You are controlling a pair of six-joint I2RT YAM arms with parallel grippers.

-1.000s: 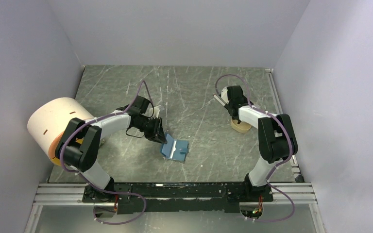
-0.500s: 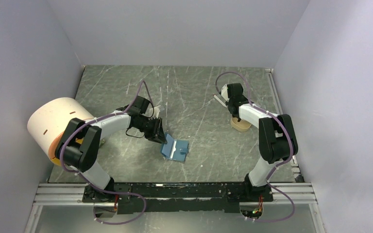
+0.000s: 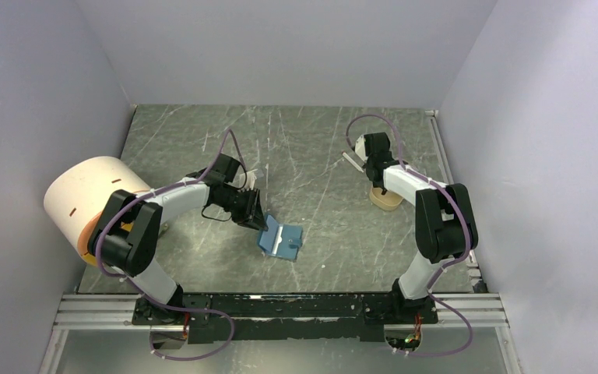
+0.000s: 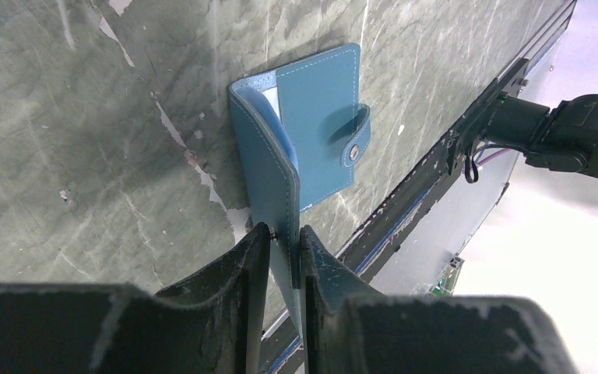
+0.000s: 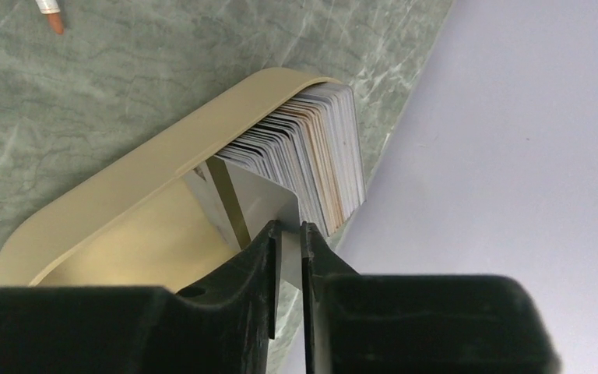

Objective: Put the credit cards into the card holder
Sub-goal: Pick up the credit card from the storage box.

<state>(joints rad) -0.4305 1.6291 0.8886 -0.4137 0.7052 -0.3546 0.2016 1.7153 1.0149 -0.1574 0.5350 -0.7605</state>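
Picking step: our left gripper [image 4: 284,234] pinches a raised flap of the blue card holder [image 4: 319,132] near mid-table, our right gripper [image 5: 288,230] is clamped on the front card [image 5: 258,195] of the credit cards [image 5: 319,148] stacked in the tan tray [image 5: 117,183], and next we likely lift it clear and carry it over.

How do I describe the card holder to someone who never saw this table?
On the table, look front and middle, at the left gripper. The card holder, pinched there by one cover, is a half-open folding case: the only teal-blue thing, with a snap tab.
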